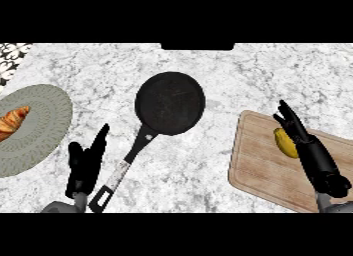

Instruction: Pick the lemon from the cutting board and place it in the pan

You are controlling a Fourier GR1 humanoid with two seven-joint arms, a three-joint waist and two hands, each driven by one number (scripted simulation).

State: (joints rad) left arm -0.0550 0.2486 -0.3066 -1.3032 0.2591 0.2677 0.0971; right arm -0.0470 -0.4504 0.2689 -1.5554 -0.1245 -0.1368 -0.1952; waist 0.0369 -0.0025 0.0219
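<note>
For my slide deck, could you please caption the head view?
Right hand beside the lemon on the cutting board; pan sits at centre.

You have a yellow lemon point(285, 142) lying on the wooden board point(267, 170) at the right, partly hidden by the right hand point(312, 150). Your black pan point(170, 102) sits empty mid-desk, handle pointing toward the lower left.

Over at nine o'clock, a croissant point(7, 125) lies on a grey plate point(39, 130) (ribbed rim) on the marbled bench point(282, 75).
</note>
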